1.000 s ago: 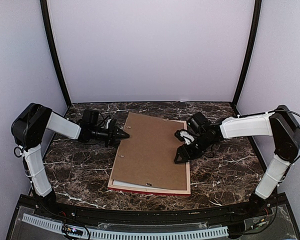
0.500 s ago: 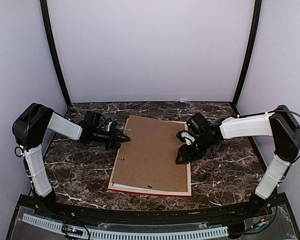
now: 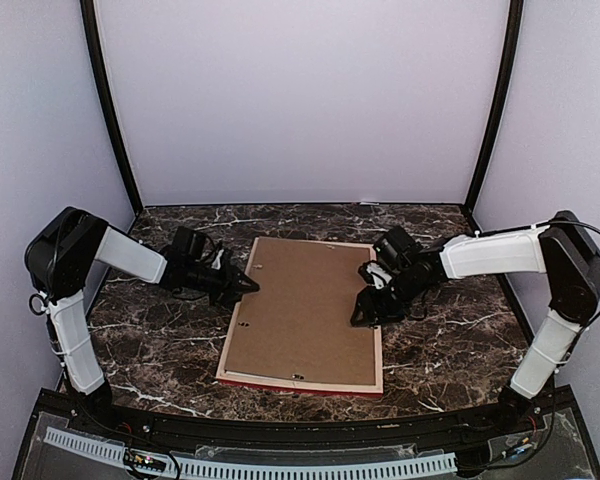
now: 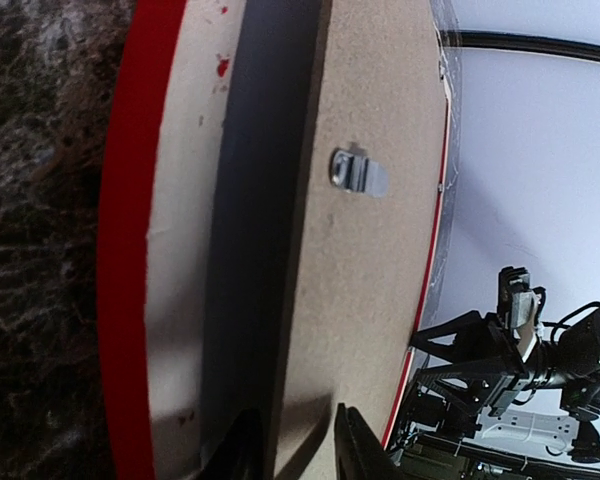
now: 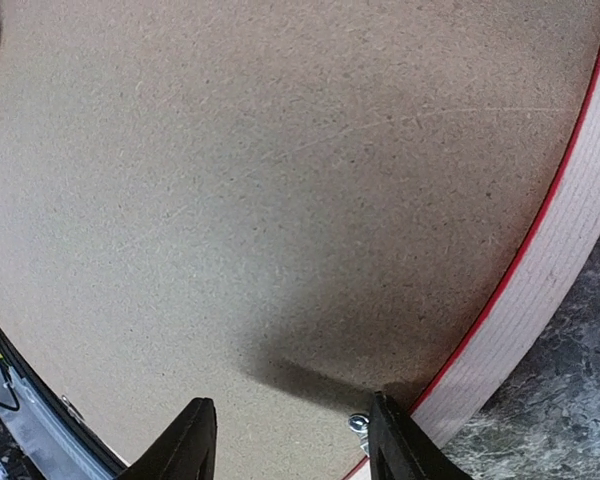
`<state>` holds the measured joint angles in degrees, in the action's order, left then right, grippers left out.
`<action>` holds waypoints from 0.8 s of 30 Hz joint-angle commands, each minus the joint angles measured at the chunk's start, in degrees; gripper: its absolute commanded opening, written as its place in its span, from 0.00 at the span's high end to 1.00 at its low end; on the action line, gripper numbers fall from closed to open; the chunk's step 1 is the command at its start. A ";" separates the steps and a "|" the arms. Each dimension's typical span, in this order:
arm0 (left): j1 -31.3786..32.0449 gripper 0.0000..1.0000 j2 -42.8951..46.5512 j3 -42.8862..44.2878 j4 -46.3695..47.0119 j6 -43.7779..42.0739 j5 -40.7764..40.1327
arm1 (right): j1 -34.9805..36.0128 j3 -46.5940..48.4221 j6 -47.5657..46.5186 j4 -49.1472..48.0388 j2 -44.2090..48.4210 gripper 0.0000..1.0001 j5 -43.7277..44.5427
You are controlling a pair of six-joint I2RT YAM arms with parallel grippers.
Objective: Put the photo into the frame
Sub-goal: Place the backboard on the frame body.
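So the thin-railed red picture frame with pale wood on its back (image 3: pixel 378 352) is lying face down in the middle of the dark marble desk (image 3: pixel 160 340), and the plain brown backing board (image 3: pixel 305 310) sits on top of it, almost squared up inside the rails. The cat photo itself? Can't see it anywhere. My guess is it's already under the board, but nothing here proves that.

The left hand (image 3: pixel 245 285) is at the board's left edge. In its wrist view, one finger is above the edge and one below, but the jaws are too far apart to be pinching the board. The right hand (image 5: pixel 292 440) has its jaws apart with nothing between them, low over the board next to the right rail.

Handling-wise, the board looks stiff, thin and light, so an edge pinch is plenty. The frame probably skates on that marble, so I'd steady a rail. The little metal tab (image 4: pixel 358 172) needs to clear the rail. The paper print would be floppy and crease easily.
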<state>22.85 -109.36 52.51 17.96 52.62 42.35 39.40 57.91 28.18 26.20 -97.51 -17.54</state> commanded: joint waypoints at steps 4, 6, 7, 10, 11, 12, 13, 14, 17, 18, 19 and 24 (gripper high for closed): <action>1.11 0.73 4.41 -1.30 -2.30 -2.11 -3.33 | 0.35 -2.71 4.95 -1.96 2.64 0.46 -1.35; 1.26 0.74 4.42 -1.35 -2.28 -2.23 -3.64 | 0.17 -3.33 5.70 -2.78 3.07 0.46 -2.08; 1.29 0.74 4.35 -1.36 -2.30 -2.24 -3.65 | -0.01 -3.60 6.00 -3.14 3.30 0.46 -2.59; 1.47 0.74 4.13 -1.28 -2.23 -2.40 -3.58 | -0.15 -4.30 6.81 -3.98 3.74 0.46 -3.58; 1.49 0.74 4.04 -1.28 -2.29 -2.46 -3.58 | -0.11 -4.57 7.02 -4.47 3.81 0.46 -4.02; 1.49 0.74 4.01 -1.27 -2.26 -2.46 -3.57 | -0.11 -4.83 7.20 -4.87 3.89 0.46 -4.41; 1.56 0.74 3.92 -1.23 -2.23 -2.49 -3.58 | -0.11 -5.03 7.29 -5.07 3.83 0.47 -4.80; 1.57 0.74 3.91 -1.21 -2.23 -2.58 -3.59 | -0.12 -5.15 7.44 -5.32 3.90 0.47 -5.05; 1.71 0.74 3.86 -1.10 -2.35 -2.73 -3.73 | -0.11 -5.67 7.98 -5.90 4.16 0.47 -5.62; 1.73 0.74 3.78 -1.05 -2.39 -2.76 -3.86 | -0.09 -5.82 8.07 -6.16 4.31 0.47 -5.86; 1.80 0.74 3.75 -1.02 -2.39 -2.82 -3.90 | -0.16 -5.87 8.11 -6.23 4.45 0.47 -5.98; 1.91 0.74 3.63 -0.96 -2.60 -2.94 -3.97 | -1.51 -4.49 7.34 -4.90 6.20 0.47 -3.18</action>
<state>24.03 -108.09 51.68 16.16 50.76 38.04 39.16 52.88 35.44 20.99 -94.06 -22.09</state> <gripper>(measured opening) 0.261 0.527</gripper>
